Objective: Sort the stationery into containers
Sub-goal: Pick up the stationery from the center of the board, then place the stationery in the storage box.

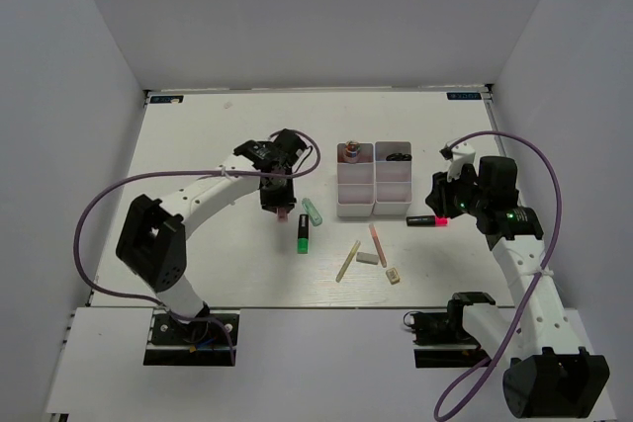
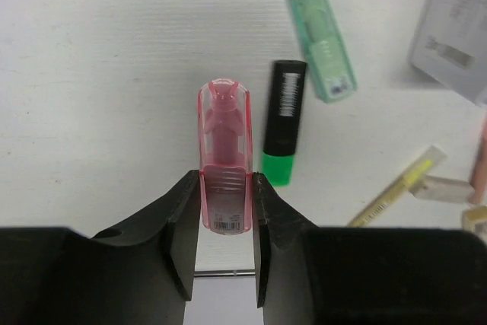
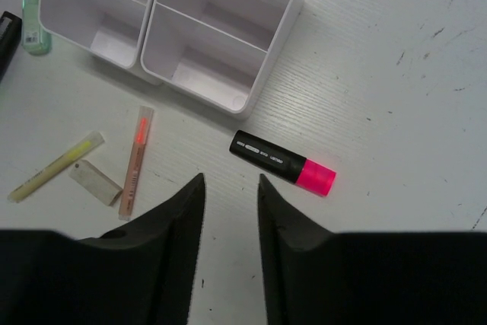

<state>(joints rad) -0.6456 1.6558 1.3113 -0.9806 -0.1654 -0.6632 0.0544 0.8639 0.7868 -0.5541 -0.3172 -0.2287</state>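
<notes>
1. Markers: four.
   - Pink marker (image 2: pixel 224 157) is pinched at its barcode end by the left gripper (image 2: pixel 224 218), left of the bins (image 1: pixel 375 185) (it's off the table (image 1: pixel 198 145)).
   - Mint marker (image 2: pixel 321 39) and black-green marker (image 2: pixel 284 123) lie just right of it, near each other but apart.
   - Black-pink marker (image 3: pixel 283 163) lies right of the bins, near their front corner.
2. Sticks: two. Cream stick (image 3: pixel 55 167) and pink stick (image 3: pixel 134 165) lie in front of the bins, apart.
3. Erasers: two. Grey eraser (image 3: pixel 95 182) sits between the sticks. Tan eraser (image 1: pixel 394 277) is nearer the arms, on its own.
4. Scissors (image 1: pixel 399 156): one pair, in the far-right bin.
5. Bins: six, in two joined columns of three. Far-left holds a small item (image 1: pixel 349 154) (too small to identify) and far-right holds the scissors. Only those two hold anything.
6. Right gripper (image 3: pixel 230 180): jaws apart, gripping nothing, over the table just short of the black-pink marker.
</notes>
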